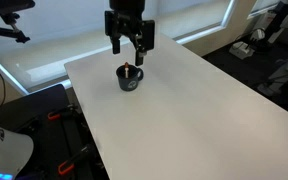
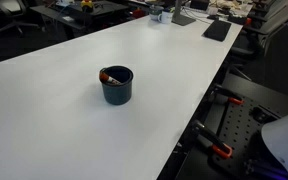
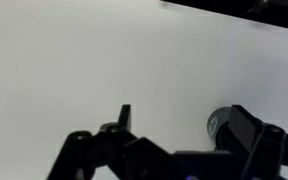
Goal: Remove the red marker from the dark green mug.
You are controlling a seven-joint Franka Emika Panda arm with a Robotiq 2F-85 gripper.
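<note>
Mug (image 2: 116, 88): dark green, upright on the white table (image 2: 44, 100), seen in both exterior views.
Marker (image 2: 106, 75): red, standing inside the mug, leaning on the rim, its end just above the rim.
Gripper (image 1: 130, 55): over the mug, well clear of it, jaws spread wide, holding nothing.

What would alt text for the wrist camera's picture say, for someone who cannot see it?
A white table fills most of the picture. The robot's dark jaws stand open along the bottom edge, and a sliver of what looks like the dark mug shows between them.
</note>
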